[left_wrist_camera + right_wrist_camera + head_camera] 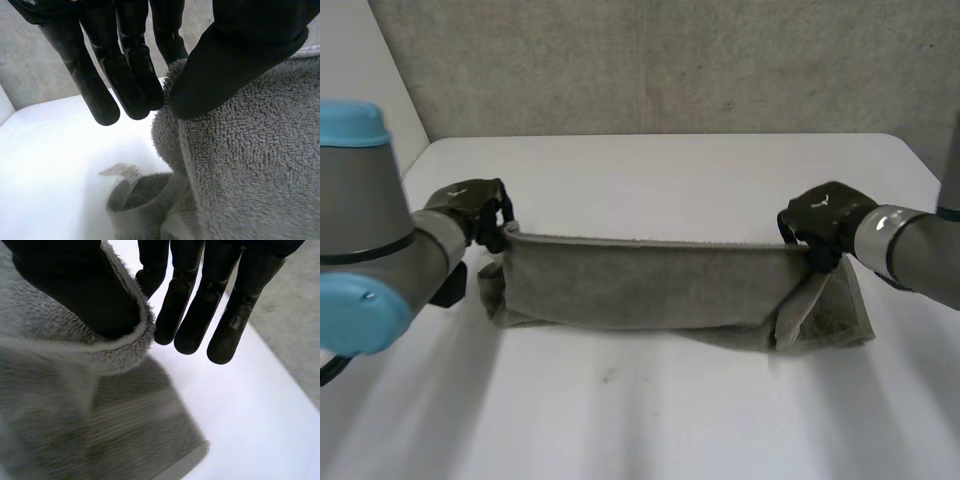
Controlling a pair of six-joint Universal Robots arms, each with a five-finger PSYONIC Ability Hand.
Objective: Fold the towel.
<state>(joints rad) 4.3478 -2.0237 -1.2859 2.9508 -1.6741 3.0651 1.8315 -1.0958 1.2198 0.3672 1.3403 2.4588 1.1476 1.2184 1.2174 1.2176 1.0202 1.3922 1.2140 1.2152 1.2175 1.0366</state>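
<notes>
Head view: your left hand [470,208] and right hand [825,222] each pinch a top corner of the grey towel [640,282], whose lower part lies on the white table [670,170]. Not folding yet, I judge: next lift both corners high so it hangs open.

The hand [75,295] pinches a towel [75,405] corner.
Its thumb holds the grey edge against the fingers [220,295]; the rest drapes onto the white desk [250,430].
</notes>
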